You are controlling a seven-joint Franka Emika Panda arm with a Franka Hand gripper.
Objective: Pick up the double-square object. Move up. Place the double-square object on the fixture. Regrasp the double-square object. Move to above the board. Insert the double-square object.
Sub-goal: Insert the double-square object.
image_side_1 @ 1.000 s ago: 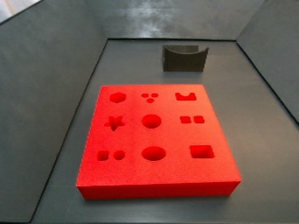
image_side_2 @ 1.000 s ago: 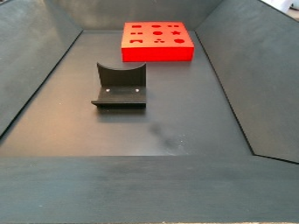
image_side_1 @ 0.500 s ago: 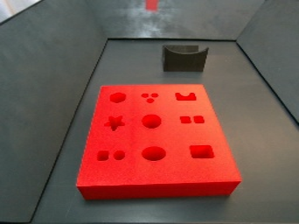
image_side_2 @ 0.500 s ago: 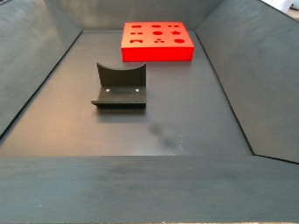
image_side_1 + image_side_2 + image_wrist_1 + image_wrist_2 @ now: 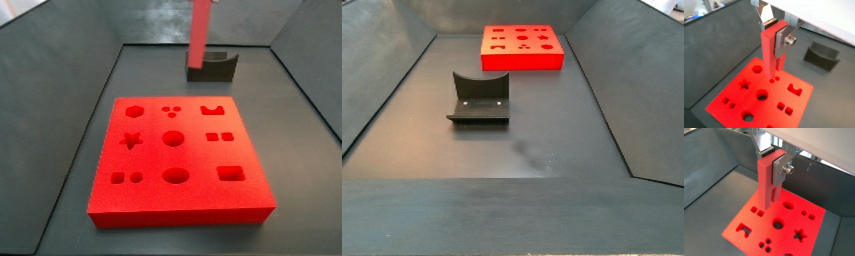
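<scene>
The double-square object (image 5: 769,55) (image 5: 767,188) is a long red-pink block hanging upright, and my gripper (image 5: 774,32) (image 5: 772,162) is shut on its upper end. Both wrist views show it well above the board (image 5: 774,90) (image 5: 759,225), the big red slab with shaped cutouts. In a side view the double-square object (image 5: 201,35) comes down from the top edge, its lower end in front of the fixture (image 5: 211,68); the gripper itself is out of frame there. The board (image 5: 154,158) (image 5: 520,62) lies flat on the floor. The dark fixture (image 5: 822,55) (image 5: 478,100) stands apart from it.
Grey sloped walls (image 5: 54,90) (image 5: 609,90) enclose the dark floor (image 5: 502,150) on all sides. The board sits at one end of the bin and the fixture stands on the floor beyond it.
In a side view the block was absent a second ago, showed only its tip at the top edge half a second ago, and now hangs far lower and further right.
</scene>
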